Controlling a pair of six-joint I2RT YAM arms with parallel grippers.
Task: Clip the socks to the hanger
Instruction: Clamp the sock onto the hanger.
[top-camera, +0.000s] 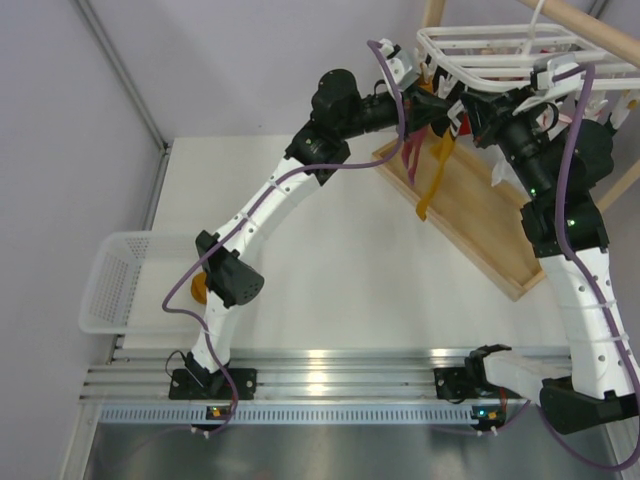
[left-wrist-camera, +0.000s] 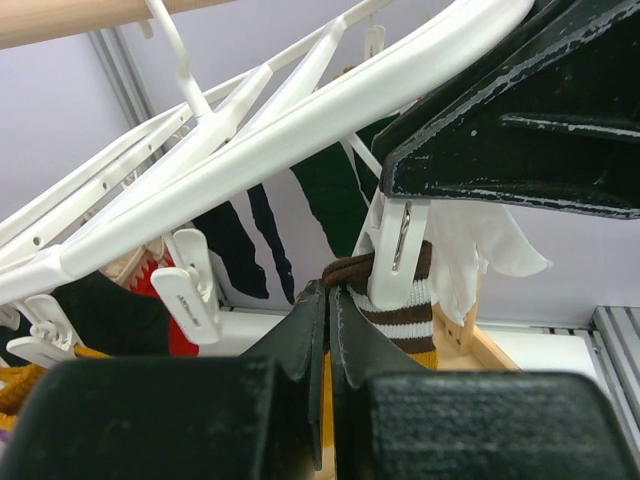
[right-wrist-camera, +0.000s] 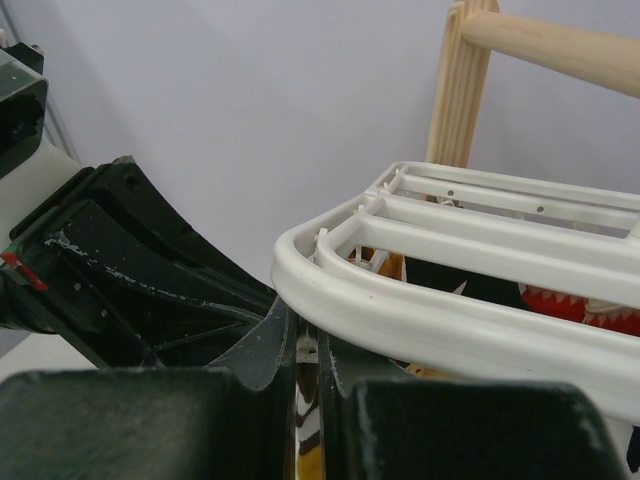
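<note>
The left gripper (left-wrist-camera: 328, 300) pinches the sock (left-wrist-camera: 410, 325) cuff under the far-right hanger (left-wrist-camera: 300, 140). The right gripper (right-wrist-camera: 310, 345), jaws nearly together, squeezes its clip (left-wrist-camera: 395, 250).

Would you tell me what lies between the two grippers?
In the left wrist view, a white clip on the striped cuff of the sock hangs between the left gripper and right gripper.
</note>
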